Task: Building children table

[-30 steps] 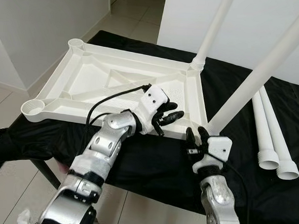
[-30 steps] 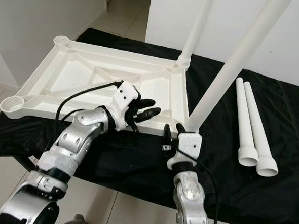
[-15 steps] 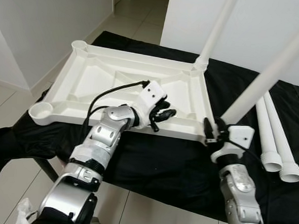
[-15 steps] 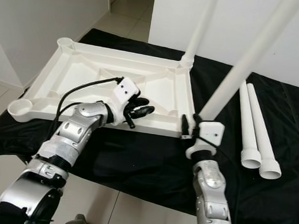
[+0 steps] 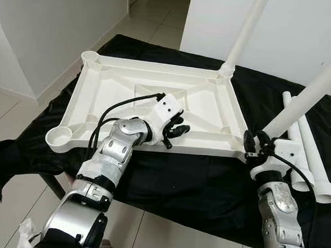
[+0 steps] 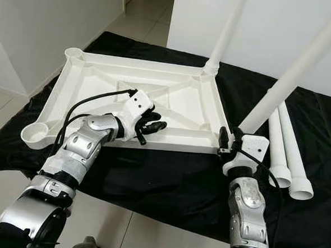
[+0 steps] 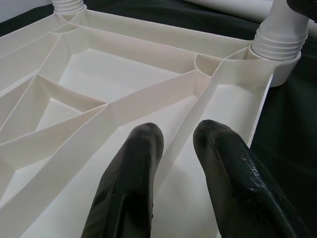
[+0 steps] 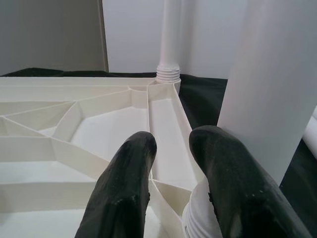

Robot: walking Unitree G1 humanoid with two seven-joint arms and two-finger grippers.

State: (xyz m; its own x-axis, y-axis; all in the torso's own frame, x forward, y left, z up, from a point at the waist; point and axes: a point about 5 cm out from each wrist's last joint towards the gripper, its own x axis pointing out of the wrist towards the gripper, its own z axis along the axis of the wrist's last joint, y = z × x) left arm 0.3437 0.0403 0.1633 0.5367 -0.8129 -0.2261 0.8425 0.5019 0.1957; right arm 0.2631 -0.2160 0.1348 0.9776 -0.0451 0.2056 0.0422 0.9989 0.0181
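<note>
Resting over the near rim of the upturned white plastic tabletop (image 5: 156, 95), the left gripper (image 5: 176, 130) has its fingers narrowly parted above a diagonal rib, holding nothing. The right gripper (image 5: 258, 146) sits at the near right corner, fingers slightly apart beside the base of a fitted leg (image 5: 307, 96). A second fitted leg (image 5: 245, 33) rises from the far right corner. Two loose legs (image 5: 309, 161), smooth white tubes, lie on the black cloth (image 5: 195, 182) just beyond. Both arms reach forward, elbows bent.
</note>
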